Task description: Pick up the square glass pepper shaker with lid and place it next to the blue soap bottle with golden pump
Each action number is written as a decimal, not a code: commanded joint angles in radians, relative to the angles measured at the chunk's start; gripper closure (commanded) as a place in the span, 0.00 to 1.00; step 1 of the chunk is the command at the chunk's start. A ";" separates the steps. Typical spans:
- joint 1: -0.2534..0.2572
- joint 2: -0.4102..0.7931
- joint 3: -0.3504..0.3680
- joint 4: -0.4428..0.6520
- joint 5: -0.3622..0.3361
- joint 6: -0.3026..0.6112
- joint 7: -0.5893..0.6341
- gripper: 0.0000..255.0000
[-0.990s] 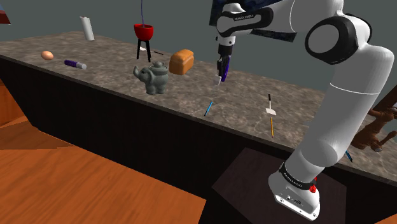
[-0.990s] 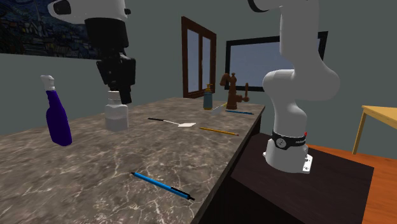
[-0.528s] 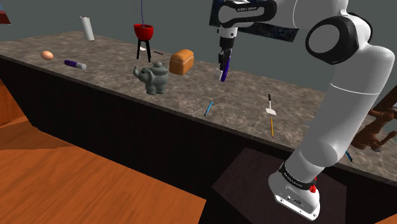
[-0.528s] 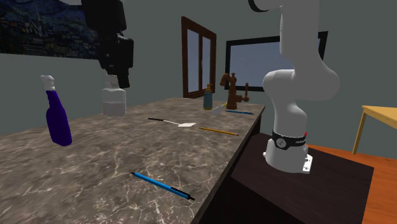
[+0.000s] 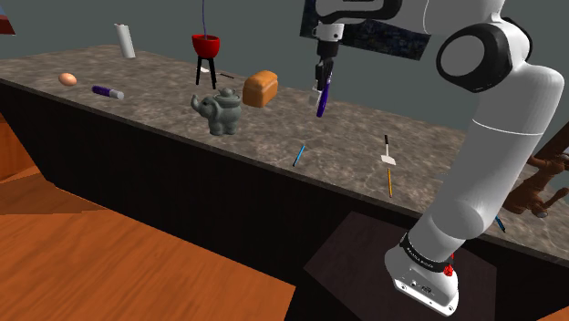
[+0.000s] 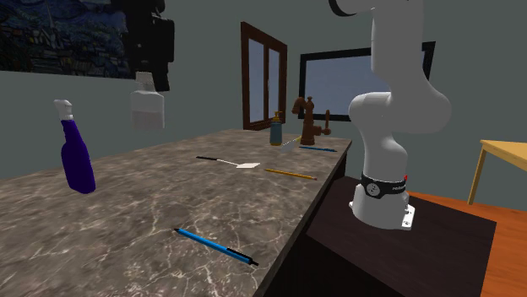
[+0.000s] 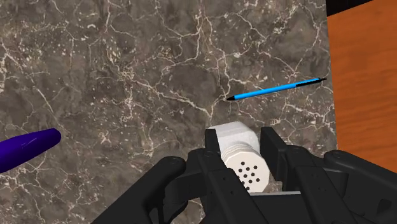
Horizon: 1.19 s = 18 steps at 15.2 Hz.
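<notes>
My gripper [image 7: 242,167] is shut on the white square pepper shaker [image 7: 240,158]; its perforated round lid sits between the two black fingers. In the second exterior view the shaker [image 6: 147,107] hangs well above the marble counter [image 6: 169,202], under the gripper [image 6: 148,82]. The shoulder view has the gripper [image 5: 322,80] high over the counter's middle, in front of a purple spray bottle [image 5: 321,102]. The blue soap bottle with golden pump [image 6: 275,130] stands far along the counter, near a brown figure [image 6: 308,120].
A purple spray bottle [image 6: 77,153] stands close to the lifted shaker. A blue pen [image 7: 277,89] lies below the gripper near the counter edge. A grey elephant teapot [image 5: 219,114], bread loaf [image 5: 260,88], red pot on a stand [image 5: 206,47], spatula [image 5: 388,157] and pencil [image 6: 289,174] are on the counter.
The gripper has risen with the shaker clasped in it, from just above the counter to well above it. Nothing else on the counter moved.
</notes>
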 commanded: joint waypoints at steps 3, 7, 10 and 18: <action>-0.002 0.010 -0.001 0.066 0.002 -0.057 -0.003 1.00; -0.005 0.026 -0.002 0.143 0.004 -0.118 -0.007 1.00; -0.007 0.038 -0.002 0.191 0.006 -0.154 -0.009 1.00; -0.060 -0.211 -0.054 -0.128 -0.047 -0.074 -0.118 1.00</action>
